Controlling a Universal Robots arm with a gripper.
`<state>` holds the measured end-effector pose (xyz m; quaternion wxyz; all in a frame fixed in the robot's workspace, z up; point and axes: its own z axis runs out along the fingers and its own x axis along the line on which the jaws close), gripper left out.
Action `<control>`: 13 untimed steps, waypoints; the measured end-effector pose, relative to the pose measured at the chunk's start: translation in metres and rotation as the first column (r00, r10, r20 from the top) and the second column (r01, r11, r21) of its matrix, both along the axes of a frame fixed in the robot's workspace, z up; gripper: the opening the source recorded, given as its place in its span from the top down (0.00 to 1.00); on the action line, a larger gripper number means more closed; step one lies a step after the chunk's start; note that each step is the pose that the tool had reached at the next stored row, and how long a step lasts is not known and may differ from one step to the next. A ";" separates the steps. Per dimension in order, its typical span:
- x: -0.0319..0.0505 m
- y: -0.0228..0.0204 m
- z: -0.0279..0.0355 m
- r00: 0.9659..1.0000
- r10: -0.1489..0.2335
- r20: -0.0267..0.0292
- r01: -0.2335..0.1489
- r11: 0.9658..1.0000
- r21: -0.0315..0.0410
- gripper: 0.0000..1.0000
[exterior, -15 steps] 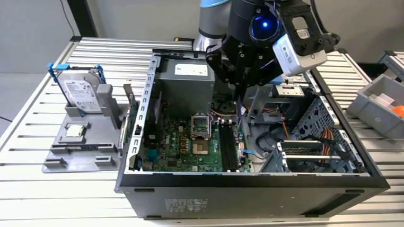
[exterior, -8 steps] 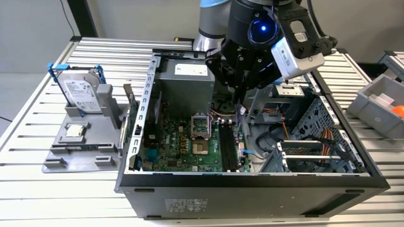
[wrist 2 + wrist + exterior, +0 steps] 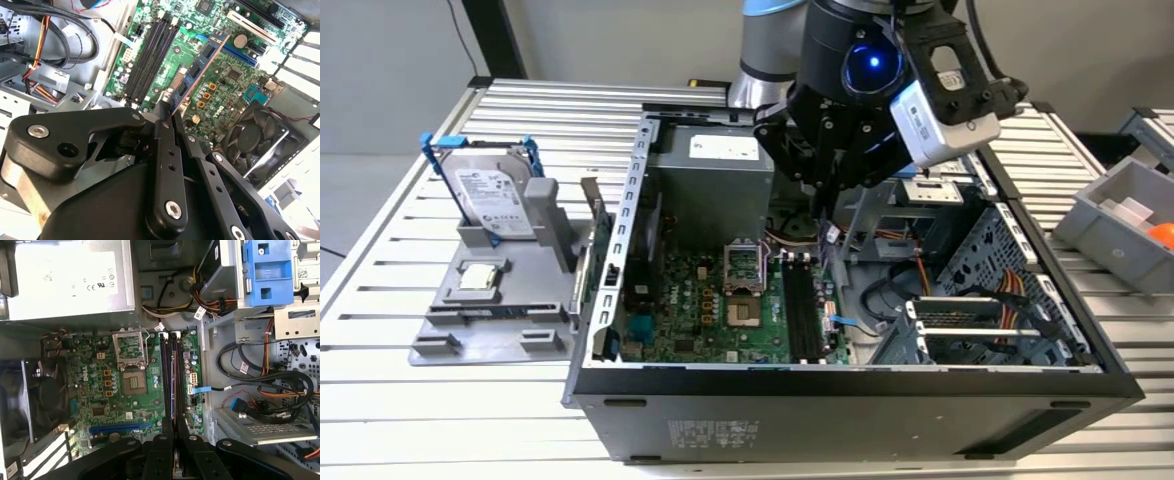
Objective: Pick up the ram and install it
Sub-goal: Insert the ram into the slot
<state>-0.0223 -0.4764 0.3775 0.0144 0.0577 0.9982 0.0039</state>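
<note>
The ram (image 3: pixel 198 64), a thin stick with black chips, juts out from between the fingers of my gripper (image 3: pixel 168 111), which is shut on one end of it. In the exterior view my gripper (image 3: pixel 831 195) hangs inside the open computer case (image 3: pixel 854 385), above the motherboard (image 3: pixel 707 310). The black memory slots (image 3: pixel 801 310) lie just below it. In the first wrist view the gripper (image 3: pixel 173 429) lines up with the far end of those memory slots (image 3: pixel 171 370). In the second wrist view the stick sits beside the memory slots (image 3: pixel 150 55), over the green motherboard (image 3: pixel 225 80).
A silver hard drive in a blue frame (image 3: pixel 494 195) and a small square chip (image 3: pixel 480 277) rest on a grey holder at the exterior view's left. A grey bin (image 3: pixel 1114 225) stands at the right. Cables (image 3: pixel 260 385), a fan (image 3: pixel 255 132) and a power supply (image 3: pixel 70 277) crowd the case.
</note>
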 end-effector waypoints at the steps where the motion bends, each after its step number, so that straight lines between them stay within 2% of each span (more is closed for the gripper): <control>1: 0.0003 0.0005 -0.0003 1.000 0.000 0.000 0.000 1.000 0.000 1.00; 13: 0.0081 0.0038 -0.0030 1.000 0.000 0.000 0.000 1.000 0.000 1.00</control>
